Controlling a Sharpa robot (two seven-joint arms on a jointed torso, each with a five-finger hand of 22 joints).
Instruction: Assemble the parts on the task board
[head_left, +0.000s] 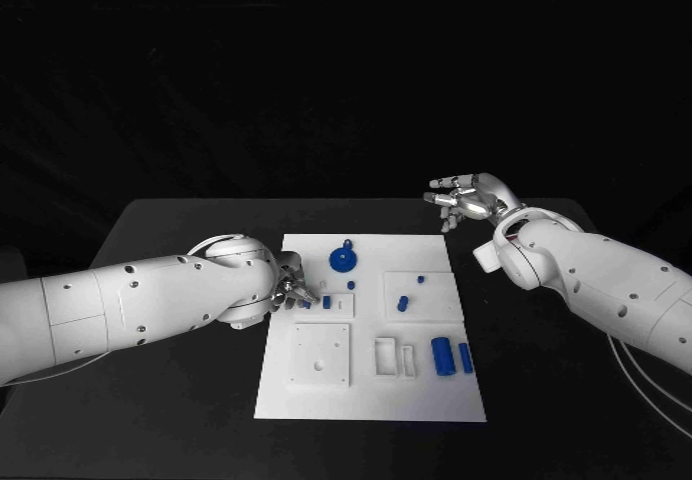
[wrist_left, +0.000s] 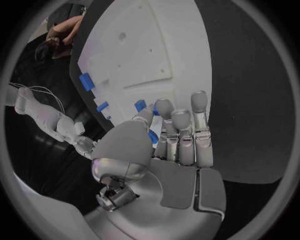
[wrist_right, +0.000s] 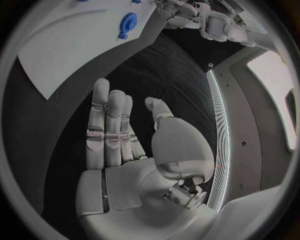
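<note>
Board (head_left: 433, 400) left edge under left hand (head_left: 293, 287); right hand (head_left: 464, 200) off-board.

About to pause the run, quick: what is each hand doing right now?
Left hand: at the task board edge, thumb and fingers around a small blue part; a firm hold cannot be told.
Right hand: open, holding nothing, above the bare table.

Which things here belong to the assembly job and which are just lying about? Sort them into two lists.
Job:
task board
round blue part
two blue cylinders
small blue parts
left hand, at the board's edge
right hand, open over the table, off the board

Lying about:
black table; nothing else loose on it that I can see.
</note>
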